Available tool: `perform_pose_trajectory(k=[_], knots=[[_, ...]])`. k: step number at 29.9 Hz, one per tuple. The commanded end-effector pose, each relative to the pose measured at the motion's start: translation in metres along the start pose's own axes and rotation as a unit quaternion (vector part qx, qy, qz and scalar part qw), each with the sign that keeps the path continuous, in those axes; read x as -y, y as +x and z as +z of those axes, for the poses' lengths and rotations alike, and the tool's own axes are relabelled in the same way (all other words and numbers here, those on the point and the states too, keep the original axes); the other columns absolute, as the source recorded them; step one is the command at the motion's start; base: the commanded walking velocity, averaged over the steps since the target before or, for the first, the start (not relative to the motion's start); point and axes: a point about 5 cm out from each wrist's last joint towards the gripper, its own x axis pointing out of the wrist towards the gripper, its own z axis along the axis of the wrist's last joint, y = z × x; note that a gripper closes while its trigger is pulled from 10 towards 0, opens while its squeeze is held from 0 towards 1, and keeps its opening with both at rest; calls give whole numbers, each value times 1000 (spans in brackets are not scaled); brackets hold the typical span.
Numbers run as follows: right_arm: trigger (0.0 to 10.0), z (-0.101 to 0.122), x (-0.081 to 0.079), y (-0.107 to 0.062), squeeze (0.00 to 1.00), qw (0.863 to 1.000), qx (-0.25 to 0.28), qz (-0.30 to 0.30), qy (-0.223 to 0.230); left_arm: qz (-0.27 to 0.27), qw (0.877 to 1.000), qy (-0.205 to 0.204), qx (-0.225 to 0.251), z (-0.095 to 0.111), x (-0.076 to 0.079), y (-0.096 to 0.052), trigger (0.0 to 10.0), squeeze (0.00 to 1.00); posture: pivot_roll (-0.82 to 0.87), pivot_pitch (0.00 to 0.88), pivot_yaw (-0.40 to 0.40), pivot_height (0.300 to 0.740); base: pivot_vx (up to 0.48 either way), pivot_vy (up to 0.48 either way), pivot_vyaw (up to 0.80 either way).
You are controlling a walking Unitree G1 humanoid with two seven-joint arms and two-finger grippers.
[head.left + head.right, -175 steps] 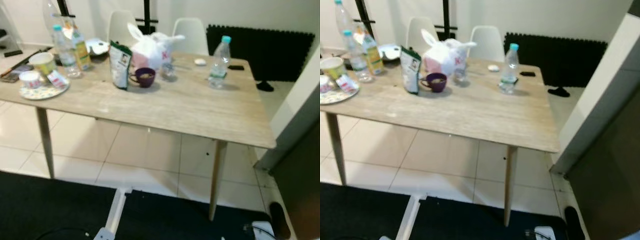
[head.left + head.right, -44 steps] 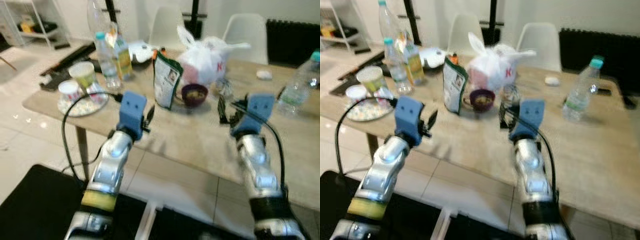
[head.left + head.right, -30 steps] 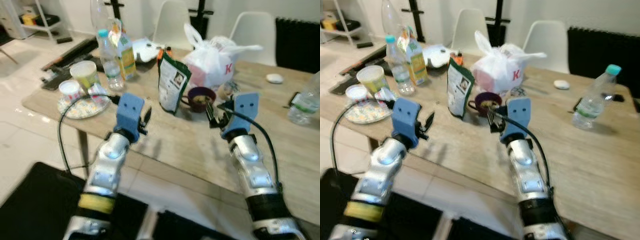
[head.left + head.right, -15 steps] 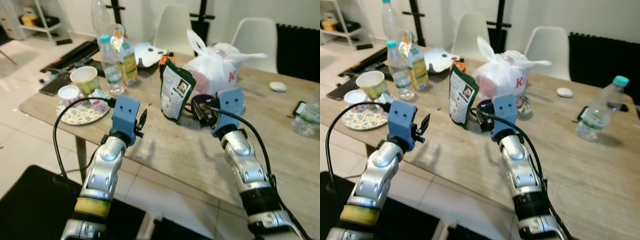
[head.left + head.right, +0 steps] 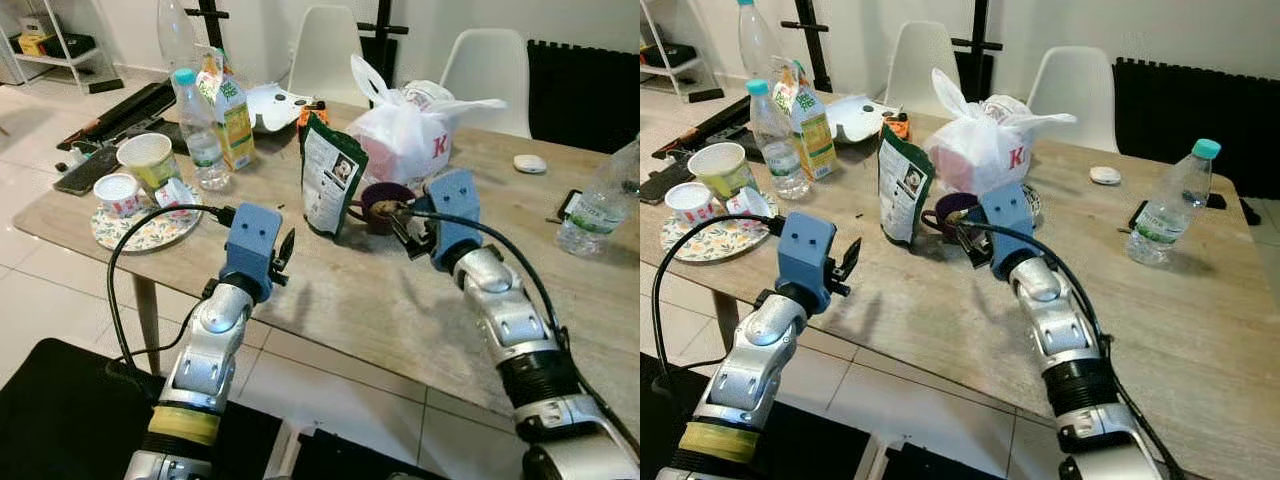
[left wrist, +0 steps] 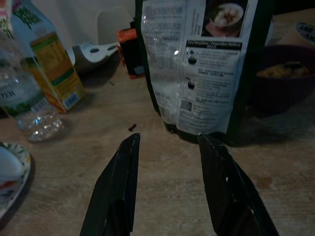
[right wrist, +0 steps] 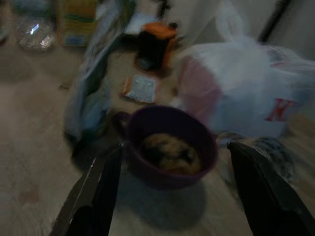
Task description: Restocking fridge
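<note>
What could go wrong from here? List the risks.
1. The right gripper is open, its fingers either side of the purple cup, which has food in it; an off-centre grip could tip it.
2. The green pouch stands upright right beside the cup; the arm could topple it.

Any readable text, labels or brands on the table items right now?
"K", red, on the white plastic bag; the rest is hidden.
Green pouch: printed panels, too small to read.
Juice carton: print blurred, unreadable.
Water bottle: label unreadable.
</note>
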Motion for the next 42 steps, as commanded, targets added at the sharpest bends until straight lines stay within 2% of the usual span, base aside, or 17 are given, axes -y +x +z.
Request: perform_pose_trajectory(k=[1, 2, 4, 7, 11, 15, 22, 23, 24, 25, 28, 32, 37, 39, 40, 42], knots=[[10000, 1, 0, 4, 0, 999, -2, 26, -28, 11, 1000, 12, -14, -4, -6, -4, 10000, 0, 57, 47, -40, 740, 0, 0, 0], [10000, 1, 0, 4, 0, 999, -2, 26, -28, 11, 1000, 12, -14, -4, -6, -4, 10000, 0, 57, 47, -40, 740, 0, 0, 0], [10000, 6, 2, 13, 0, 996, -14, 47, -68, 18, 1000, 16, -17, -5, -9, -8, 10000, 0, 82, 77, -55, 740, 0, 0, 0], [10000, 6, 0, 17, 0, 994, -22, 61, -83, 23, 999, 18, -19, -5, -11, -10, 10000, 0, 86, 82, -57, 740, 0, 0, 0], [10000, 7, -9, 26, 0, 985, -41, 96, -139, 40, 998, 23, -32, -9, -17, -24, 10000, 0, 126, 132, -77, 740, 0, 0, 0], [10000, 8, -10, 29, 0, 977, -54, 117, -167, 46, 998, 25, -38, -10, -19, -31, 10000, 0, 139, 154, -89, 740, 0, 0, 0], [10000, 10, -5, 34, 0, 972, -70, 104, -199, 59, 997, 25, -44, -10, -22, -37, 10000, 0, 152, 178, -102, 740, 0, 0, 0], [3843, 10, -2, 34, 0, 971, -74, 95, -205, 60, 997, 25, -45, -9, -22, -38, 10000, 0, 152, 181, -102, 740, 0, 0, 0], [3843, 10, -2, 34, 0, 971, -74, 95, -205, 60, 997, 25, -45, -9, -22, -38, 10000, 0, 152, 181, -102, 740, 0, 0, 0], [0, 11, 1, 35, 0, 971, -77, 85, -212, 60, 997, 24, -46, -9, -21, -38, 10000, 0, 148, 181, -102, 740, 0, 0, 0], [0, 12, 7, 35, 0, 970, -82, 72, -219, 60, 997, 21, -50, -9, -19, -39, 10000, 0, 144, 180, -101, 740, 0, 0, 0], [0, 15, 21, 32, 0, 971, -80, 45, -222, 55, 997, 17, -48, -8, -16, -33, 10000, 0, 118, 165, -95, 740, 0, 0, 0], [0, 17, 31, 29, 0, 971, -78, 36, -223, 53, 997, 15, -45, -8, -14, -27, 10000, 0, 100, 149, -91, 740, 0, 0, 0], [0, 20, 44, 25, 0, 973, -73, 24, -220, 51, 998, 12, -43, -7, -12, -23, 10000, 0, 87, 138, -91, 740, 0, 0, 0], [0, 20, 44, 25, 0, 973, -73, 24, -220, 51, 998, 12, -43, -7, -12, -23, 10000, 0, 87, 138, -91, 740, 0, 0, 0], [0, 23, 54, 21, 0, 974, -66, 18, -215, 49, 998, 9, -41, -7, -9, -20, 10000, 0, 75, 132, -92, 740, 0, 0, 0]])
